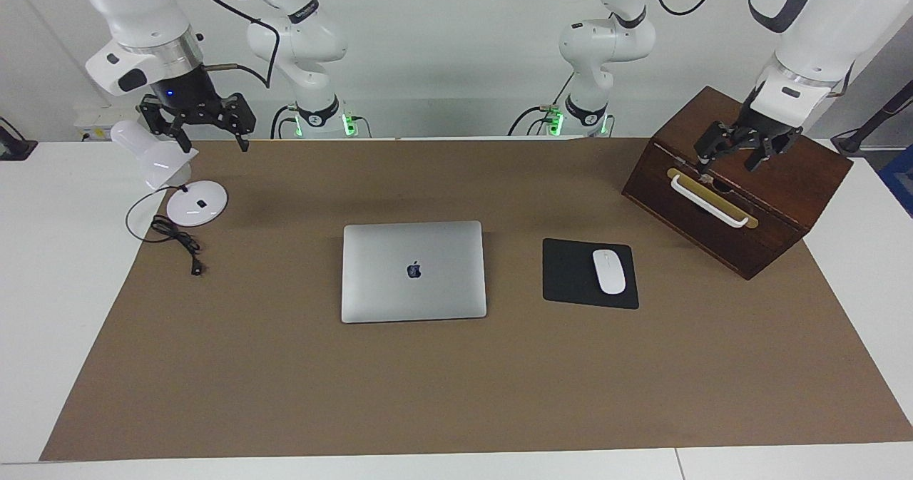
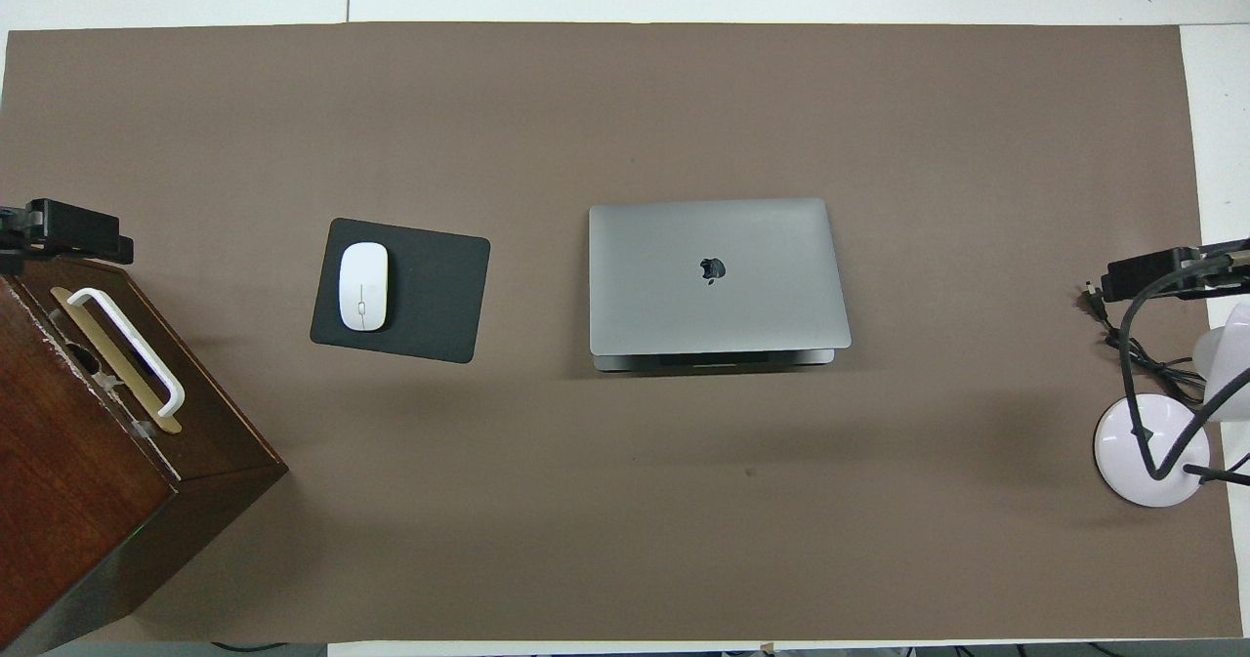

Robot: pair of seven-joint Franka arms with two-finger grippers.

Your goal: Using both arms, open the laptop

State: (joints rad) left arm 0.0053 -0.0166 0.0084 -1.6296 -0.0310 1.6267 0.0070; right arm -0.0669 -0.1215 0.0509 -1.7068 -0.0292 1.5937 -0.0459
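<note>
Midway along the brown mat the laptop (image 1: 414, 271) stands slightly open; left gripper (image 1: 735, 157) hangs released over the wooden box (image 1: 777, 202), right gripper (image 1: 208, 129) released above the lamp (image 1: 153, 153).

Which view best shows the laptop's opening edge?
The overhead view: the slightly open laptop shows the gap between lid and base along its edge nearer the robots. The facing view shows only the lid with the logo; that edge is hidden there.

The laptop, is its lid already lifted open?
Yes, the laptop stands slightly open on the brown mat, its logo facing up.
</note>
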